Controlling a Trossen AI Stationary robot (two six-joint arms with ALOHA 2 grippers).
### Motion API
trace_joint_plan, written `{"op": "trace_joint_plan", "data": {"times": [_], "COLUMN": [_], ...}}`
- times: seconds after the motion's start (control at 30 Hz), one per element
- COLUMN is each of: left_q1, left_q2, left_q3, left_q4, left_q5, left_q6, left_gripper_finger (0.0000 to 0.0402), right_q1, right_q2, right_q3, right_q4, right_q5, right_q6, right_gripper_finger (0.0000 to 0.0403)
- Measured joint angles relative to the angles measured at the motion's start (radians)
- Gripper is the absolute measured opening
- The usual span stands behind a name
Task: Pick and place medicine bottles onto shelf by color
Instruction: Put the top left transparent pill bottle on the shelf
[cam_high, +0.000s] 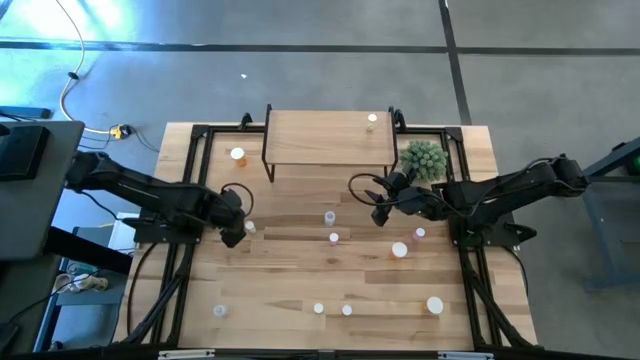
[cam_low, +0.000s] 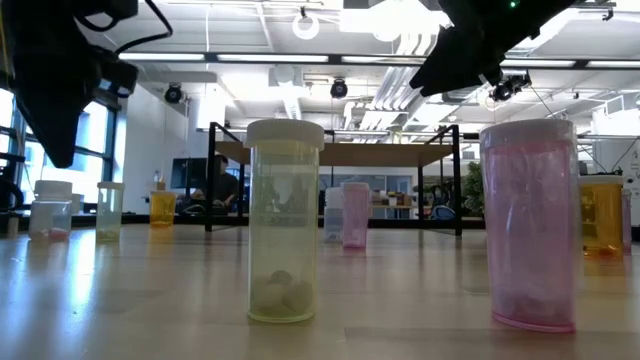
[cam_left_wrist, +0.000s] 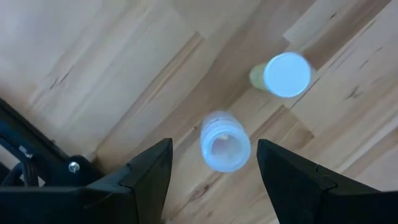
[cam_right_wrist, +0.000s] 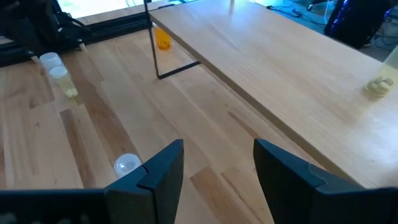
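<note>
Between the open, empty left gripper (cam_left_wrist: 211, 171) stands a clear bottle (cam_left_wrist: 224, 141), not yet grasped. Next it should descend and close. Right gripper (cam_right_wrist: 217, 163) hangs open, empty, beside the shelf (cam_right_wrist: 273, 59).

No readable text — no labels, brands, numbers, signs

Green spiky plant (cam_high: 424, 158) on table (cam_high: 300, 300); person (cam_low: 218, 180) behind

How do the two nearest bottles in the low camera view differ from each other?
The yellow-green bottle has a pale yellow-green body, while the pink bottle is pink. The yellow-green bottle holds a few small pale pieces at its bottom; in the pink bottle no such pieces show. Both stand upright on the table with white caps.
</note>
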Motion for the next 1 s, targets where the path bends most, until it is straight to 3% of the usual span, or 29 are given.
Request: {"op": "trace_joint_plan", "data": {"times": [0.83, 1.0], "left_q1": [-0.025, -0.025], "left_q2": [0.192, 0.210], "left_q3": [0.000, 0.000], "left_q4": [0.039, 0.039], "left_q5": [0.032, 0.044], "left_q6": [-0.008, 0.005], "left_gripper_finger": [0.0223, 0.0204], "right_q1": [0.000, 0.000], "right_q2": [0.000, 0.000], "right_q3": [0.000, 0.000], "right_q4": [0.000, 0.000], "right_q5": [-0.024, -0.024], "right_q6": [0.001, 0.003], "right_gripper_finger": [0.0185, 0.0185]}}
